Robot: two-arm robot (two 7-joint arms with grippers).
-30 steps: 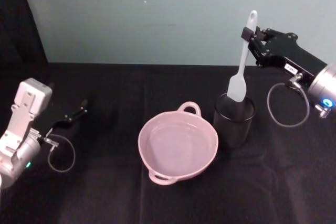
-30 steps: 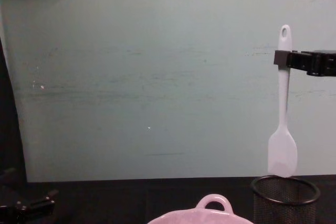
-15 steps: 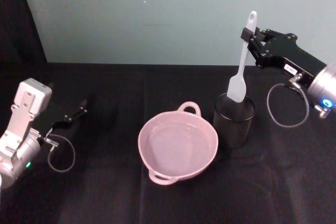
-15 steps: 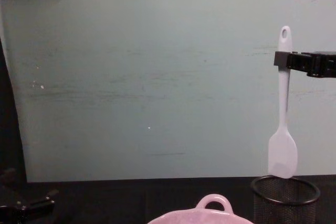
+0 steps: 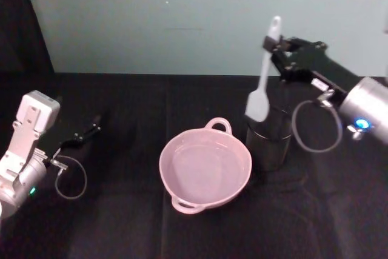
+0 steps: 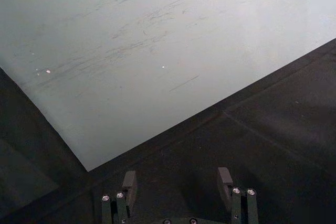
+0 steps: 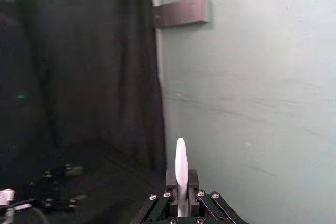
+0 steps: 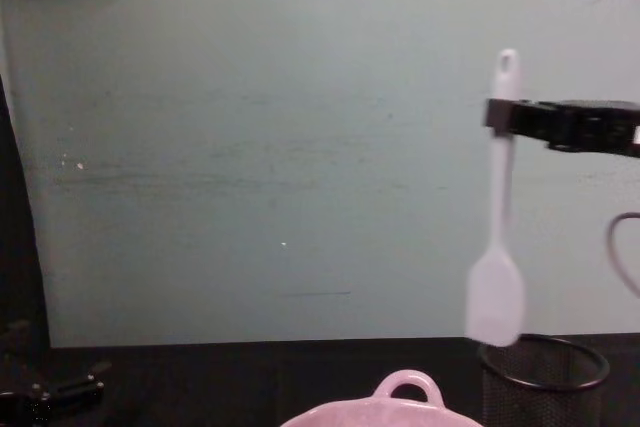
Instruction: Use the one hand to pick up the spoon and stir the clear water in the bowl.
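High above the black mesh cup (image 5: 270,144), the right claw (image 5: 271,43) is clamped shut on the upper handle of the white spoon (image 5: 263,77), just below the hole at its tip. The spoon hangs nearly upright, its flat head down near the cup's rim on the bowl's side. The pink bowl (image 5: 162,161) sits on the dark surface (image 5: 121,210) just beside the cup. Far to the left, the left claw (image 5: 91,130) sits low by the surface, its fingers spread and empty.
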